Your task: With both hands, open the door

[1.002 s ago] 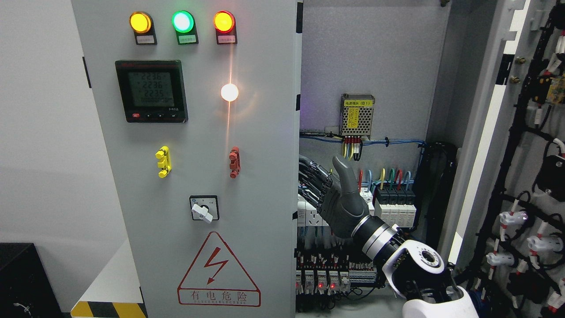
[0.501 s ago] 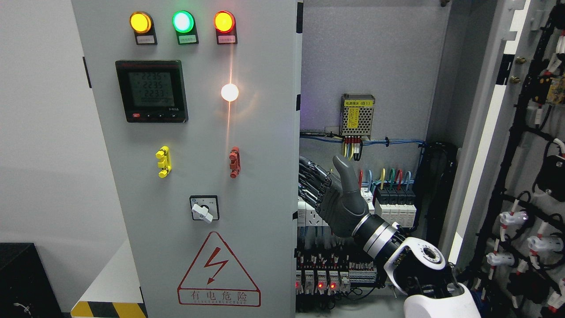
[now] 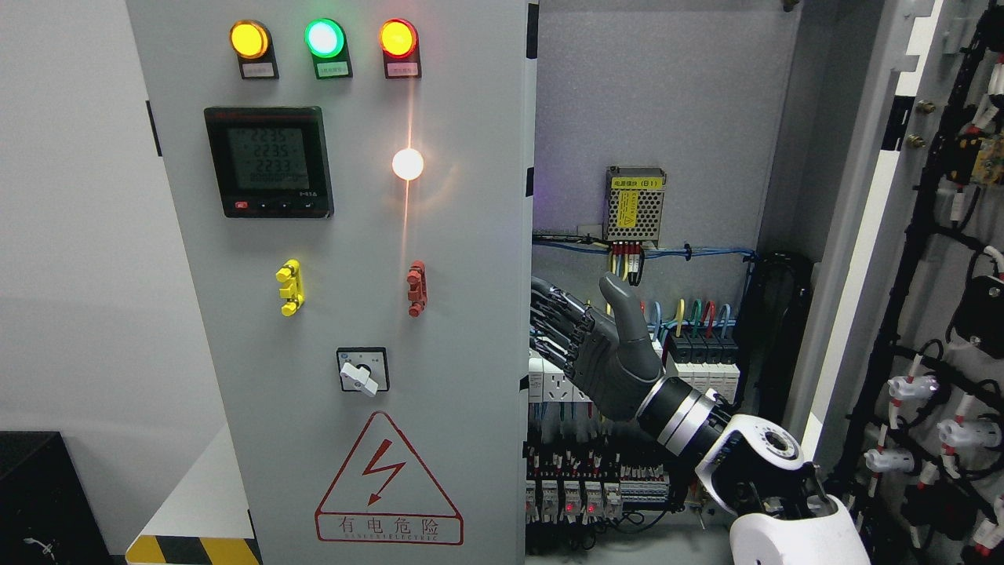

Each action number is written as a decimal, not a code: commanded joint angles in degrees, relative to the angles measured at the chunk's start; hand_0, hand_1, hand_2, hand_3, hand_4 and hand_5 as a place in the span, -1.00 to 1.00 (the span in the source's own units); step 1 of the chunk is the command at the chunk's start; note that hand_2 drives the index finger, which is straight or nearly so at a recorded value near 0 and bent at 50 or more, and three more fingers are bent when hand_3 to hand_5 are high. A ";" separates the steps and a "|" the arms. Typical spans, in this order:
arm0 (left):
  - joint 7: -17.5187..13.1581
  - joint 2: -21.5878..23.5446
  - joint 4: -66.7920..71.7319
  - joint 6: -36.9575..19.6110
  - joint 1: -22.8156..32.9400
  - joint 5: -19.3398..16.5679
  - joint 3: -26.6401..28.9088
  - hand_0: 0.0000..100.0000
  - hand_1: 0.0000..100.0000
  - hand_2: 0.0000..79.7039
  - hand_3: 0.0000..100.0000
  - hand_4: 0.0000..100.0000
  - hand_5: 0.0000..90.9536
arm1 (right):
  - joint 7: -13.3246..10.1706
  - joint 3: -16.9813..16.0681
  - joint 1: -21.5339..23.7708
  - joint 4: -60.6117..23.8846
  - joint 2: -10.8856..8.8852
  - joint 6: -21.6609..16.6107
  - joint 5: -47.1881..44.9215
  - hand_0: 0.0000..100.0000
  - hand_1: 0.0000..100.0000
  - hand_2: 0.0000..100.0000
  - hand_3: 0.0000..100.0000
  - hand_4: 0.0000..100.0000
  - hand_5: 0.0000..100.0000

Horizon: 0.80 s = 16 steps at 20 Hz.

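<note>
Grey cabinet (image 3: 667, 102) interior exposed; right hand (image 3: 604, 353) behind left door (image 3: 353, 314) edge.

The meter (image 3: 269, 162) reads 2235, 2235, 2233; the warning triangle (image 3: 388, 480) (lightning bolt) says 有电危险.

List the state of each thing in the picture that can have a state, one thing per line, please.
left door: not swung open, front facing the camera
right door: swung wide open
yellow lamp: lit
green lamp: lit
red lamp: lit
meter display: on, showing digits
right hand: fingers behind the left door's edge, thumb up
</note>
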 commanded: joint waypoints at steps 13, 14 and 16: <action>0.00 -0.09 0.03 0.02 -0.18 0.03 0.03 -1.00 -1.00 -1.00 -1.00 -1.00 -1.00 | 0.68 -0.09 -0.80 1.81 -0.85 0.09 -0.31 -1.00 -1.00 -1.00 -1.00 -1.00 -1.00; 0.00 0.09 0.03 0.02 -0.18 0.03 0.03 -1.00 -1.00 -1.00 -1.00 -1.00 -1.00 | 0.94 -0.09 -0.80 1.81 -0.85 0.35 -0.31 -1.00 -1.00 -1.00 -1.00 -1.00 -1.00; 0.00 0.09 0.03 0.02 -0.18 0.03 0.03 -1.00 -1.00 -1.00 -1.00 -1.00 -1.00 | 2.43 -0.18 -0.89 1.81 -0.85 0.62 -0.31 -1.00 -1.00 -1.00 -1.00 -1.00 -1.00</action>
